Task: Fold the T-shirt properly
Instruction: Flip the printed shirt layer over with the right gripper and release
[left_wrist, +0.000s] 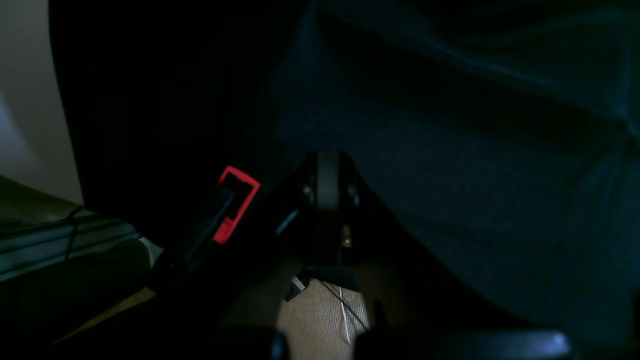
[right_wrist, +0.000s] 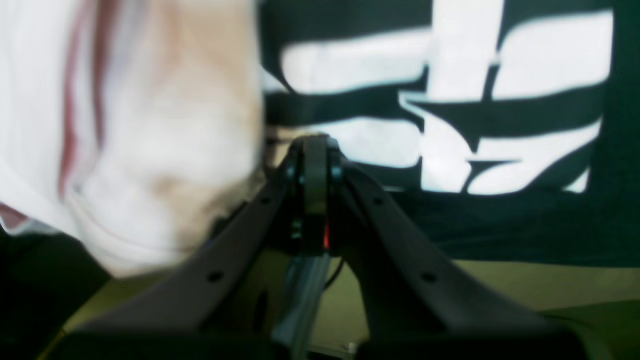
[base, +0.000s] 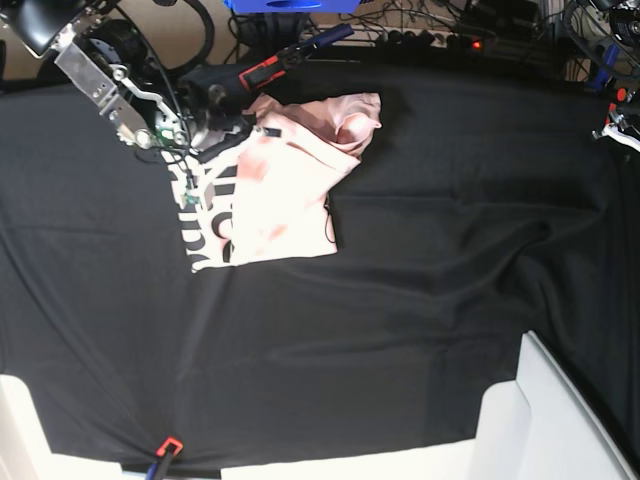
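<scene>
T-shirt: pale pink, lying crumpled on the far part of the black cloth, toward the base view's left. Partly folded over itself, with the plain pink side mostly up.
Lettering: big black print showing along the shirt's left edge in the base view; it fills the upper right of the right wrist view, blurred.
Sleeve end: bunched and raised at the shirt's far right corner.
Right tool: jaws pressed together right at the shirt's edge, where pink cloth meets the print. The view is too blurred to tell whether cloth is pinched between them. In the base view it sits at the shirt's far left corner.
Right arm: comes in from the far left, beyond the shirt, bare metal links and wiring showing.
Left tool: jaws together, nothing in them, well away from the shirt, held well above the black cloth. The view is very dark.
Left arm: only a bit shows at the right border of the base view, far from the shirt.
Cloth: black, wrinkled, covering the whole surface under the shirt.
Red clip: on the cloth's near edge, well apart from the shirt.
White boxes: at the near corners, beyond the cloth.
</scene>
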